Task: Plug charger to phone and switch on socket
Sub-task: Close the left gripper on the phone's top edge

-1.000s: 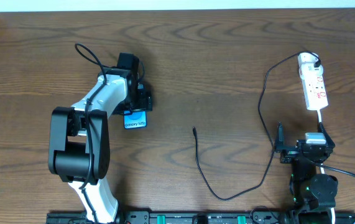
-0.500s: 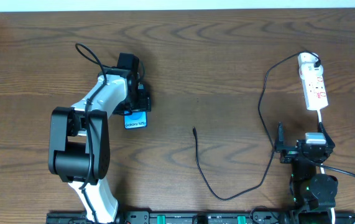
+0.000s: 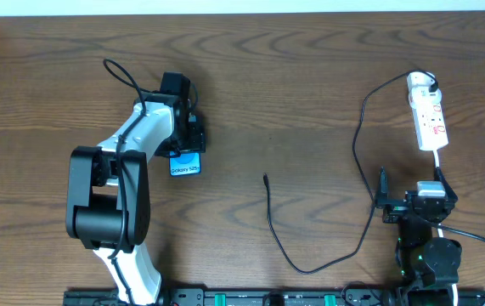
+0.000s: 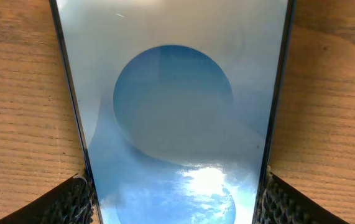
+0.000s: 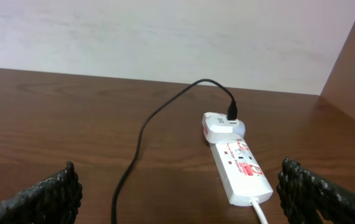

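The phone (image 3: 185,164) lies on the table at centre left, its blue screen up with white "Galaxy S25" text. My left gripper (image 3: 187,136) sits over its far part. In the left wrist view the phone (image 4: 174,112) fills the frame and both fingers (image 4: 176,199) press its black edges. The charger's black cable (image 3: 357,144) runs from a loose tip (image 3: 265,177) at mid-table to a plug (image 3: 430,83) in the white socket (image 3: 429,119) at far right. My right gripper (image 3: 412,183) is open and empty in front of the socket (image 5: 242,168), apart from the cable (image 5: 143,134).
A white adapter (image 5: 222,126) at the socket's far end holds the black plug. The socket's white cord (image 3: 439,166) runs back beside my right arm. A white wall (image 5: 165,37) stands behind the table's far edge.
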You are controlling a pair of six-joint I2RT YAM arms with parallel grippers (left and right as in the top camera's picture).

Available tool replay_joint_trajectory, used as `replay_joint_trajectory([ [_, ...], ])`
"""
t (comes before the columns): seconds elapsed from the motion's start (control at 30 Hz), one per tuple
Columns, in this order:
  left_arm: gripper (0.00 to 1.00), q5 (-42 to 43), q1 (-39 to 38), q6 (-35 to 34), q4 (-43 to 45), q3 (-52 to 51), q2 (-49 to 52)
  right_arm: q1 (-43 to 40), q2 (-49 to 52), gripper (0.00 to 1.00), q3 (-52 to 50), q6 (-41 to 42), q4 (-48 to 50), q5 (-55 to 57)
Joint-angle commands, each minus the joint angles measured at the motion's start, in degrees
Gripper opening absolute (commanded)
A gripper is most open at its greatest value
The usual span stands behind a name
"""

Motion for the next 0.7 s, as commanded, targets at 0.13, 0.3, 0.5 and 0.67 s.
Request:
replay_joint_trajectory([
  [0.13,0.52,-1.8,0.1,0.7,-0.8,-2.8,2.5,0.2,-0.3,0.99,-0.1,-0.7,-0.2,0.5],
  [0.3,0.28,-1.8,0.1,0.7,-0.8,-2.8,2.5,0.2,-0.3,0.99,-0.1,-0.7,-0.2,0.5],
  [0.5,0.07,-1.8,0.1,0.7,-0.8,-2.8,2.5,0.2,-0.3,0.99,-0.1,-0.7,-0.2,0.5],
  [0.67,0.07,-1.8,0.1,0.7,-0.8,-2.8,2.5,0.2,-0.3,0.99,-0.1,-0.7,-0.2,0.5],
])
